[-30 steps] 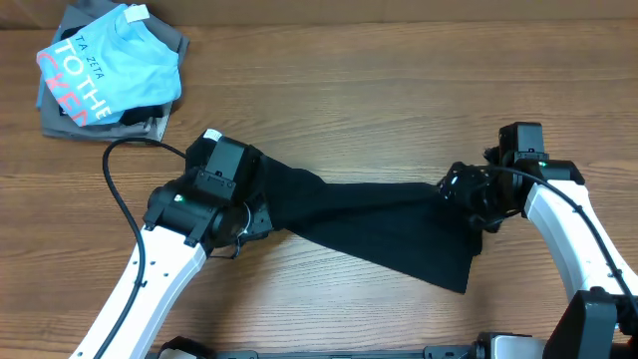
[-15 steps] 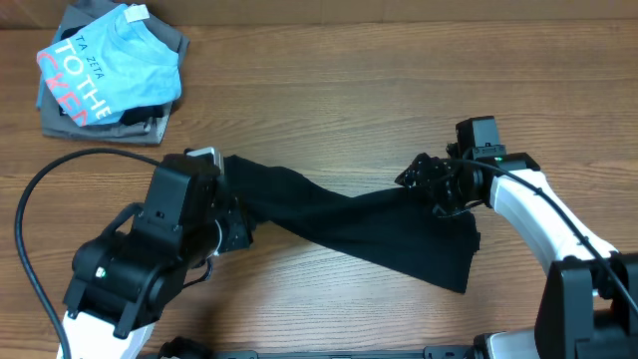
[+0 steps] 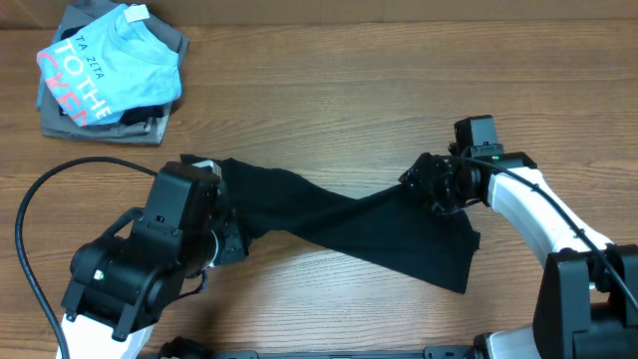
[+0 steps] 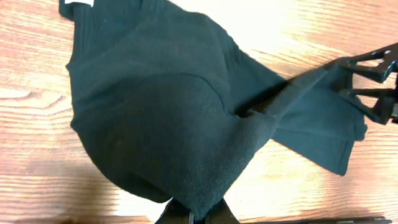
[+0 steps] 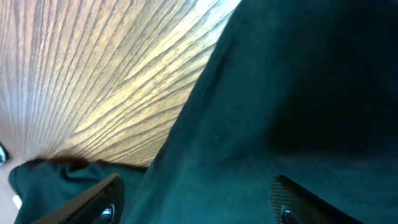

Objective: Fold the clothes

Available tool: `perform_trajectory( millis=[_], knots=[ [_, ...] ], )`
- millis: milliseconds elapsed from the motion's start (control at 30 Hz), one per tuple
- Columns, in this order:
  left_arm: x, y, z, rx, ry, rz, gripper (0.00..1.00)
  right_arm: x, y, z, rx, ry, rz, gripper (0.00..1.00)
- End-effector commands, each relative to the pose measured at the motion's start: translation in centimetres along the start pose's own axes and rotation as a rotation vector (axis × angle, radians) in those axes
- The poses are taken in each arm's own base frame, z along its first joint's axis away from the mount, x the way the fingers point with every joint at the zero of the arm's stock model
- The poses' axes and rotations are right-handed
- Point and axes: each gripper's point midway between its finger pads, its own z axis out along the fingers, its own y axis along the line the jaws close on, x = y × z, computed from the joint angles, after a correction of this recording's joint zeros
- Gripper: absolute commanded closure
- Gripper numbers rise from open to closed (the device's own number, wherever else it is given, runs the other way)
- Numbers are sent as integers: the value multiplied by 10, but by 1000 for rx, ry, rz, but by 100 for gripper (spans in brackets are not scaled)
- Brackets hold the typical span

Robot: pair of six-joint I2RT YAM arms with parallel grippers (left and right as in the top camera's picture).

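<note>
Black shirt (image 3: pixel 339 224) lay crumpled across the middle of the table (image 3: pixel 329 100), stretched as a twisted band between both arms, not flat. White tag (image 3: pixel 204 164) showed at its left end.

Left gripper (image 4: pixel 193 214) was pressed together, pinching a bunched fold of the shirt. Over the last second the left arm had pulled back toward the near-left edge and dragged that end of the shirt a little left with it.

Right gripper (image 3: pixel 431 186) had shifted up and left from the shirt's right edge onto its upper right part. Its fingers (image 5: pixel 106 199) stood spread, with fabric under and between them and no grip visible.

Judgement: still the spreading-out stage, no fold made. The right side likely needed a fresh pinch before the shirt could be pulled flat. Risk: the twist in the middle staying in. Blue tee pile (image 3: pixel 110 65) at far left was untouched.
</note>
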Motion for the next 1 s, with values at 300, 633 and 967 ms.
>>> perform_trajectory(
  millis=[300, 633, 967],
  knots=[
    [8, 3, -7, -8, 21, 20, 96, -48, 1, 4, 39, -219, -72, 26],
    [9, 9, -7, -38, 24, 19, 96, -83, -41, 22, 212, -250, -83, 18],
    [7, 8, -7, -35, 20, 20, 96, -92, -50, 20, 218, -257, -76, 20]
  ],
)
